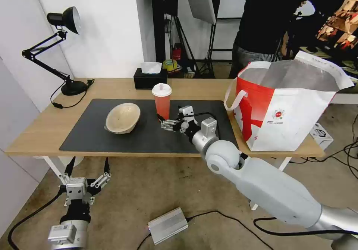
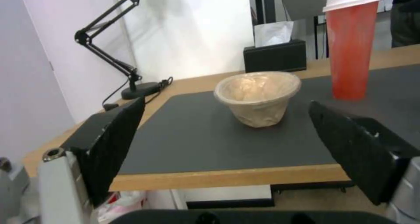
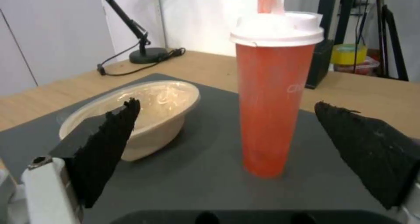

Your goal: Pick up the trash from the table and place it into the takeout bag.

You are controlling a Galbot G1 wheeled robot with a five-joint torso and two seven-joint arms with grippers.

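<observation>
**Orange-red cup on grey mat, right hand open beside it**

Orange-red drink cup [image 1: 162, 100], white lid, upright on the dark grey mat [image 1: 93, 130] of the light-wood counter [image 1: 44, 127]. Position relative to right hand [image 1: 161, 122]: just beyond the fingertips, slightly toward the counter's far edge; not touching.

Beige paper-like bowl [image 1: 123, 118]: on the mat, near the cup on the robot's left, apart from it, upright on its base with the opening facing up.

Takeout bag [image 1: 287, 104]: white and red, foil-lined, mouth open, standing on the counter's right end, well apart from the cup.

Right hand: low over the mat, spread wide, holding nothing. The right wrist view has the cup [image 3: 272, 96] between the two dark fingers [image 3: 105, 145], with clear space on either side, and the bowl [image 3: 136, 115] behind the one finger.

Left hand [image 1: 88, 168]: below the counter's front edge, over the floor, spread wide, empty. The left wrist view shows the bowl [image 2: 257, 97] centred between its fingers but well beyond them, with the counter edge lying between.

View differences: the head view alone carries the bag. The right wrist view gives faint lettering on the cup, unreadable.

Other items: black tissue box [image 1: 150, 77] and black desk lamp [image 1: 61, 48] at the counter's far edge.
</observation>
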